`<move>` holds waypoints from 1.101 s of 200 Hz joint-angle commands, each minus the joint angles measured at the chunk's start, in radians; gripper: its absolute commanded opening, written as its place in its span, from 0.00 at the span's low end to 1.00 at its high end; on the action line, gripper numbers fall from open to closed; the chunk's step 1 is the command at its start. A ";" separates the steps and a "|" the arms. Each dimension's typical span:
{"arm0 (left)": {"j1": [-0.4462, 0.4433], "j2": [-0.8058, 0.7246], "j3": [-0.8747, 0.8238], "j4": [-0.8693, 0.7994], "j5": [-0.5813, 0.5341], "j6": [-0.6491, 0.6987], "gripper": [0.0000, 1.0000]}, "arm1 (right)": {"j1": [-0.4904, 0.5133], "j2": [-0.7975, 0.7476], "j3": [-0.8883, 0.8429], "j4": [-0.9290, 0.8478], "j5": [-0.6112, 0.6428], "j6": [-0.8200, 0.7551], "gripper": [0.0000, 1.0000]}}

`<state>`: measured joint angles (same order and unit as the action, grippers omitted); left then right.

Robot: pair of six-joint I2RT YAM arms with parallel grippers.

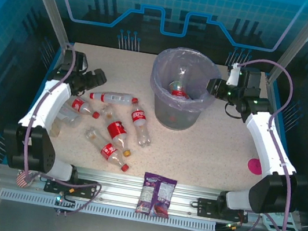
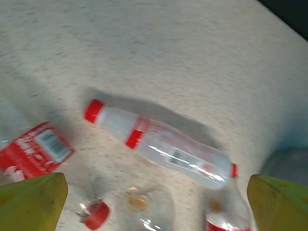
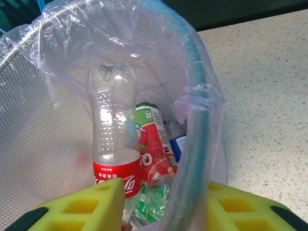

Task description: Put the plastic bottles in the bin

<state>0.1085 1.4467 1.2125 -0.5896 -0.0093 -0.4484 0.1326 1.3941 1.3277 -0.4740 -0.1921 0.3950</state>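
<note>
On the table's (image 1: 225,144) left side, left gripper (image 1: 97,77) hovering with jaws spread wide above scattered bottles (image 1: 117,130), right gripper (image 1: 212,86) clenching the bin's (image 1: 176,118) bag-lined rim at the far middle, more bottles lying inside it
</note>
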 commanded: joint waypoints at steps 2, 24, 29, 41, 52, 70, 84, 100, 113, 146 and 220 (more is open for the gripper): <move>0.016 0.054 -0.015 0.057 -0.091 -0.107 0.98 | 0.016 0.025 0.019 -0.023 -0.008 -0.020 0.41; 0.046 0.116 -0.017 0.077 -0.135 -0.174 0.97 | 0.022 0.030 0.018 -0.020 -0.012 -0.019 0.41; 0.058 0.127 -0.021 0.087 -0.132 -0.189 0.96 | 0.023 0.031 0.019 -0.020 -0.013 -0.020 0.41; 0.079 0.151 -0.026 0.109 -0.132 -0.217 0.94 | 0.026 0.034 0.023 -0.024 -0.014 -0.022 0.41; 0.097 0.164 -0.030 0.113 -0.142 -0.239 0.92 | 0.029 0.037 0.030 -0.030 -0.015 -0.027 0.41; 0.119 0.169 -0.046 0.126 -0.153 -0.268 0.90 | 0.032 0.040 0.033 -0.036 -0.012 -0.031 0.41; 0.123 0.180 -0.047 0.111 -0.176 -0.278 0.90 | 0.032 0.042 0.033 -0.040 -0.008 -0.035 0.42; 0.123 0.203 -0.045 0.088 -0.197 -0.289 0.90 | 0.032 0.045 0.034 -0.038 -0.004 -0.038 0.42; 0.123 0.216 -0.059 0.096 -0.214 -0.298 0.89 | 0.032 0.047 0.034 -0.039 -0.001 -0.038 0.42; 0.125 0.254 -0.077 0.120 -0.238 -0.322 0.88 | 0.032 0.052 0.038 -0.045 0.009 -0.045 0.42; 0.125 0.344 -0.080 0.163 -0.228 -0.336 0.86 | 0.032 0.059 0.043 -0.057 0.025 -0.051 0.42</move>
<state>0.2283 1.7580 1.1484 -0.4572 -0.2321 -0.7616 0.1440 1.4269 1.3571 -0.4782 -0.1722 0.3733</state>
